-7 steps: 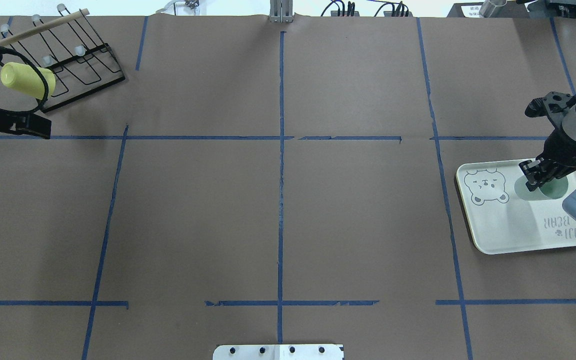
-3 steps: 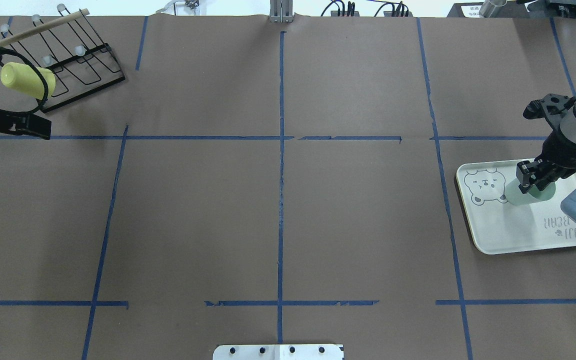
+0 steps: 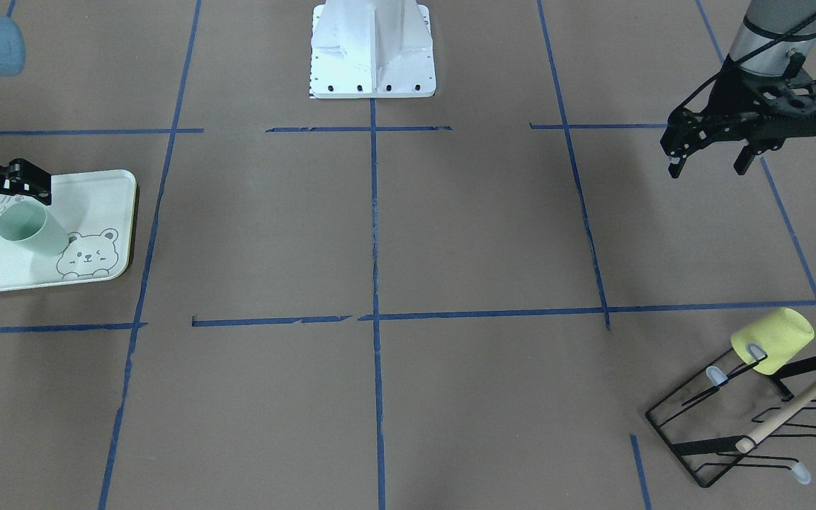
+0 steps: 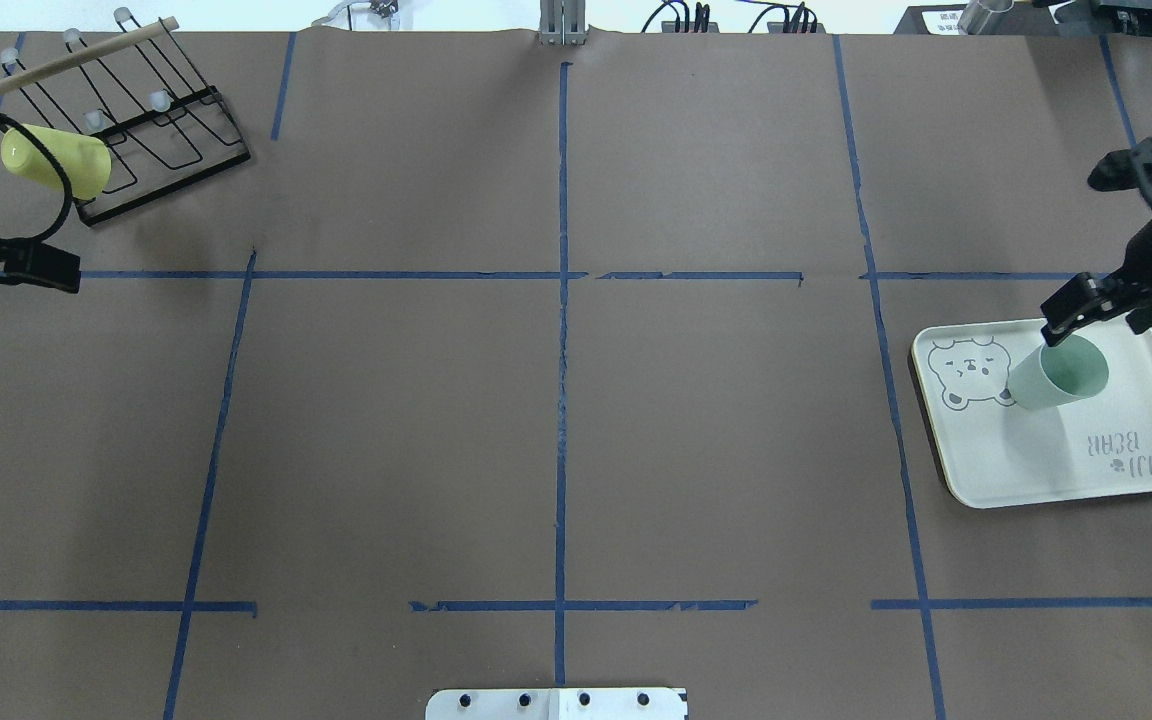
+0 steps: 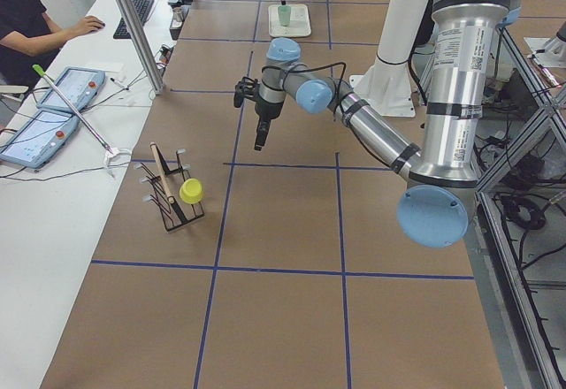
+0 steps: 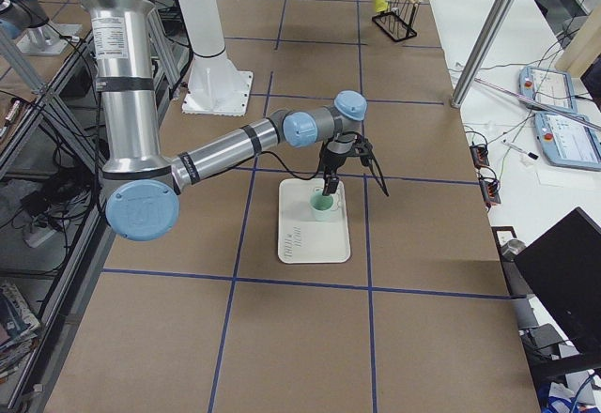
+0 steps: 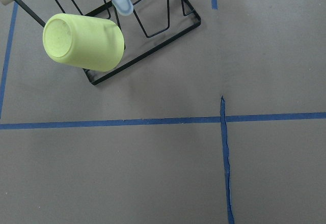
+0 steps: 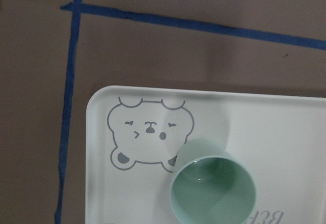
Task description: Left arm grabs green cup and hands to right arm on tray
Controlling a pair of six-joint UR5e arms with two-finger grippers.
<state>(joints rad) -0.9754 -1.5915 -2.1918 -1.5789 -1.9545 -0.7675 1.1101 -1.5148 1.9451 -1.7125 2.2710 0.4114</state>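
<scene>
The green cup (image 4: 1056, 375) stands upright and empty, alone on the tray (image 4: 1026, 460) beside its bear drawing (image 4: 976, 373), at the right end of the desk (image 4: 576, 400). The right tool (image 4: 1096, 322) hangs above it with jaws spread, gripping nothing; the placing looks done, and the next move calls for a straight lift clear of the rim. Far left, the left tool (image 3: 707, 170) is open and empty near a rack (image 3: 705, 425) holding a yellow cup (image 3: 773, 340).

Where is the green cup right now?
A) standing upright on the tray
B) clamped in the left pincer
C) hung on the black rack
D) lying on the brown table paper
A: the green cup stands mouth-up on the tray beside the bear drawing, with the right pincer open.
</scene>
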